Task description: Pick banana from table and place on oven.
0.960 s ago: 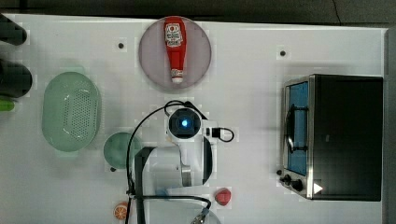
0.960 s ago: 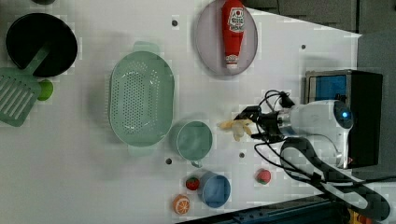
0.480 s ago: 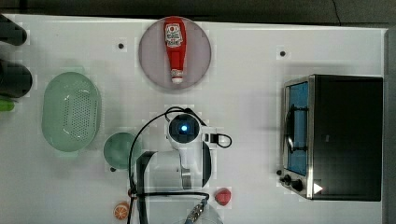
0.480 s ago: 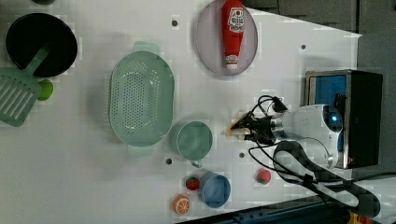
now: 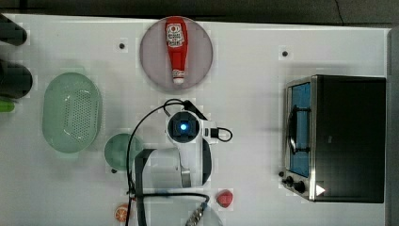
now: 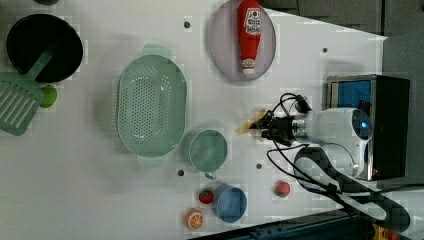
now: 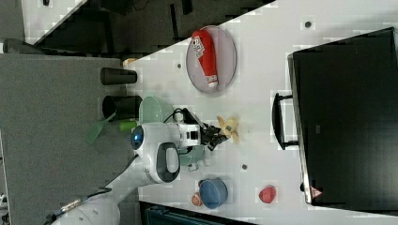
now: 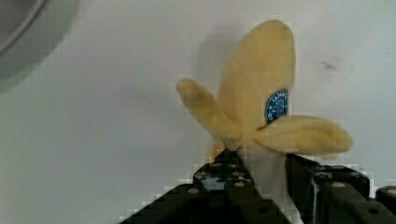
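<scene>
Gripper [image 8: 261,179] clenched on the pale end of the banana [image 8: 261,93], black fingers [image 8: 229,179] on either side of it; the banana is a soft toy with peel flaps spread and a blue sticker. Banana [image 7: 229,129] is held just over the table [image 5: 254,37] near its middle, between the ketchup plate [image 7: 225,56] and the green cup [image 6: 207,149]. Oven [image 5: 348,136] stands well apart at the table's edge on the top view's right, its black top bare.
</scene>
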Controlling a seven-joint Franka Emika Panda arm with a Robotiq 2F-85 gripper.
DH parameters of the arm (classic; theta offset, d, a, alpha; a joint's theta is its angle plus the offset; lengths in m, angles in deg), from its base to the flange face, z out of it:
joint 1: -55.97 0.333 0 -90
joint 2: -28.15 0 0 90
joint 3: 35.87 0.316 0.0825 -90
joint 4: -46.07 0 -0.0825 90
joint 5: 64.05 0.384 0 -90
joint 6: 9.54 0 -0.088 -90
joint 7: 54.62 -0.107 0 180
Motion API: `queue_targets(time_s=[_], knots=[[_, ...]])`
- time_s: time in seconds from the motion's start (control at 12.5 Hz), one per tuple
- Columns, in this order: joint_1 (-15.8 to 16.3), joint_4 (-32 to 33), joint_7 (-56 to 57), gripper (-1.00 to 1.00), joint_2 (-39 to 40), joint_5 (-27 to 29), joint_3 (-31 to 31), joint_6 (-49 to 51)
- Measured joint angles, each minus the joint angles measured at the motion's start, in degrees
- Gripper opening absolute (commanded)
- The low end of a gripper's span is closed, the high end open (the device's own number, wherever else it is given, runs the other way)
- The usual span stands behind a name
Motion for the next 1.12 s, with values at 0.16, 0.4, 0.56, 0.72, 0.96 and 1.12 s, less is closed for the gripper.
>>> queue_targets(time_s=[0.16,0.4,0.56,0.72,0.96,1.12], knots=[[-0.7,1.6,-0.2,-0.50,-4.5,-0.3,0.0,0.5],[-1.0,-0.9,-0.4,-0.50,-12.7,-1.4,0.3,8.2],[-1.4,-3.1,-0.4,-0.50,-20.0,-1.1,0.7,14.1],[-1.3,-7.1,-0.4,-0.50,-27.0,0.3,0.5,25.5],[-1.1,-16.9,-0.4,-0.50,-30.9,1.0,-0.8,40.0],[-1.7,-22.8,-0.4,-0.50,-32.4,0.0,-1.9,49.5]])
